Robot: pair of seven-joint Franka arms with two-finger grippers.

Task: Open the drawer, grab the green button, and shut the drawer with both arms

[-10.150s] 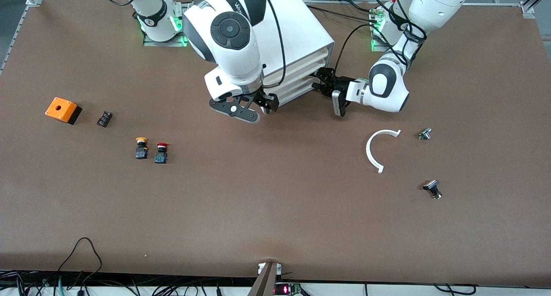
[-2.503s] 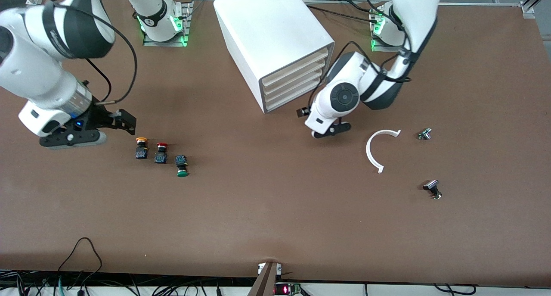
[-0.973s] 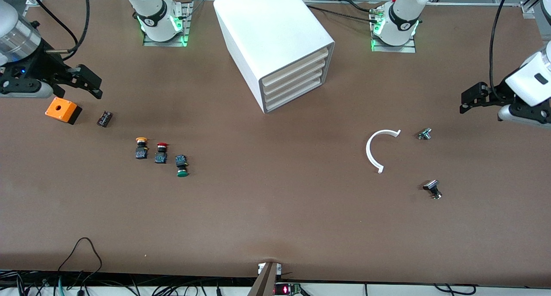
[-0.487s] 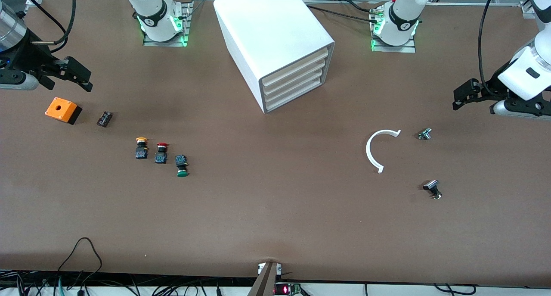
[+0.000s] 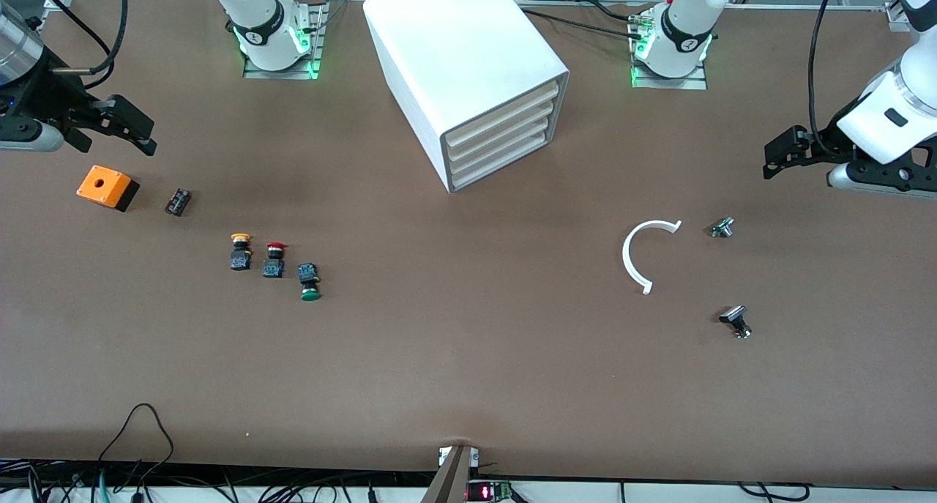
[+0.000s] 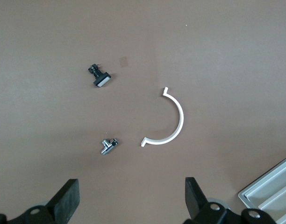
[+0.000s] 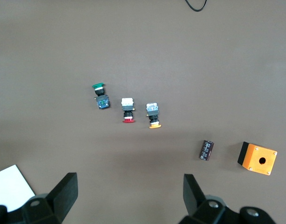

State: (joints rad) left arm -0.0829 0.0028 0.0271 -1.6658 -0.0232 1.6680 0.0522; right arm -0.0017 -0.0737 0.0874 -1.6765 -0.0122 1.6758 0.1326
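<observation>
table (image 5: pixel 468 371) is carrying: cabinet (image 5: pixel 468 64) | green button (image 5: pixel 310 282) | red-capped button (image 5: pixel 274 260) | yellow-capped button (image 5: pixel 240 251) | orange box (image 5: pixel 107 187) | white arc (image 5: pixel 642 254)

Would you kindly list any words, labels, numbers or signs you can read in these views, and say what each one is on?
No text can be read for certain.
Black band on the right arm's base: a white mark, too small to read.
Black band on the left arm's base: a white mark, too small to read.
Box cabinet, its drawer, the button and the orange box: no lettering visible.
</observation>
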